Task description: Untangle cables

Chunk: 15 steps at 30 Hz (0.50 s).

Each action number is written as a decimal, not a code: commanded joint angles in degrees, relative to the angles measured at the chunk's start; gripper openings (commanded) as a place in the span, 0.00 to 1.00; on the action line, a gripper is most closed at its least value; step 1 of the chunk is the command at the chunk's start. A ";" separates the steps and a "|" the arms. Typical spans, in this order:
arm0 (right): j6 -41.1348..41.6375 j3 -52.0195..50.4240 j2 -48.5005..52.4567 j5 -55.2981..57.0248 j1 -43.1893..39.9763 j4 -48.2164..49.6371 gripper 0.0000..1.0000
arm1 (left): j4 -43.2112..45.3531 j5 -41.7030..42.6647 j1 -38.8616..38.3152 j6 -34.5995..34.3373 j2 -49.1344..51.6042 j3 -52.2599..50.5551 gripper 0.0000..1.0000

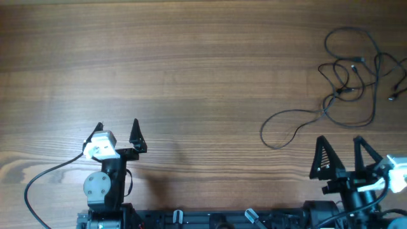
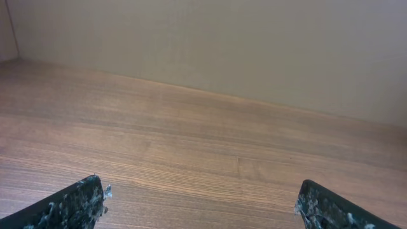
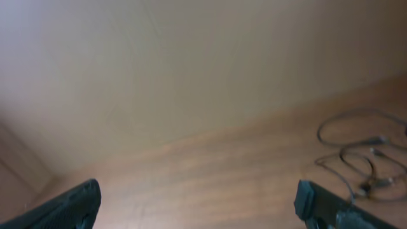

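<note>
1. Overhead view: the cables (image 1: 343, 91) lie in a loose knot on the tabletop (image 1: 191, 76), with one long loop trailing out of the knot to the left, past my right pincer (image 1: 339, 143). That pincer is spread fully wide and holds nothing; it is near the knot but not touching it. My left pincer (image 1: 117, 127) is just as wide and just as empty, well apart from the knot.
2. The risk, as I judge it from that view: the cords are far thinner than my fingers. I could close on two strands at once and pull the knot tighter, or drag the whole heap instead of freeing one cord. The knot also reaches the edge of this view, so a careless tug might carry part of it out of sight.
3. Left wrist view: my left pincer (image 2: 200, 203) shows two wide-set tips over bare wood, with a plain wall behind and no cord anywhere. Only the overhead view tells me where the knot lies from here.
4. Right wrist view: my right pincer (image 3: 200, 203) gapes empty, and the cables (image 3: 359, 152) lie beyond one tip, low and blurred. I cannot tell which strand crosses which; the overhead view shows that better.
</note>
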 commanded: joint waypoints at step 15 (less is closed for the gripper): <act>-21.62 -32.59 -4.96 -10.03 0.24 64.87 1.00 | -0.28 0.28 0.35 1.16 -0.52 -0.17 1.00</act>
